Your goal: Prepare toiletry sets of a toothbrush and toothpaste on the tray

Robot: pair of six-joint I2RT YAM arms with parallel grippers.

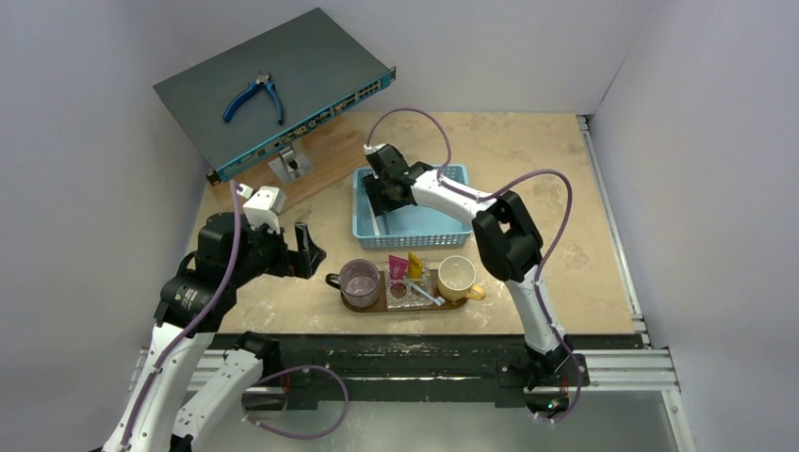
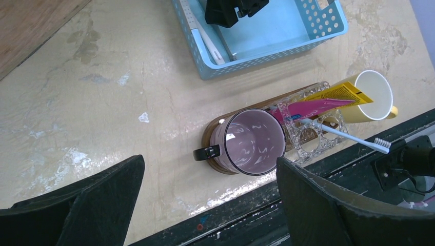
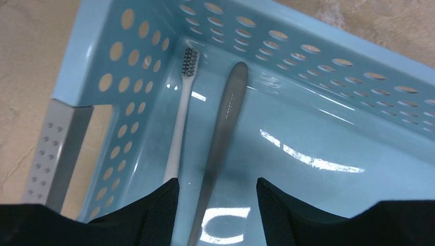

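The left end effector (image 2: 210,205) gapes wide above the table (image 2: 102,102); ahead of it, the tray (image 2: 246,109) carries a toothbrush (image 2: 338,132) and toothpaste (image 2: 313,106). The right end effector (image 3: 216,187), jaws apart, straddles a grey toothbrush (image 3: 225,118) without gripping it, inside the blue basket (image 3: 308,51).

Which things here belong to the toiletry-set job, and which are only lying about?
Job: tray, toothbrush on it, pink tube, yellow tube; white brush, grey brush, basket; perhaps purple cup, yellow cup.
Lying about: pliers, grey box, wooden board.
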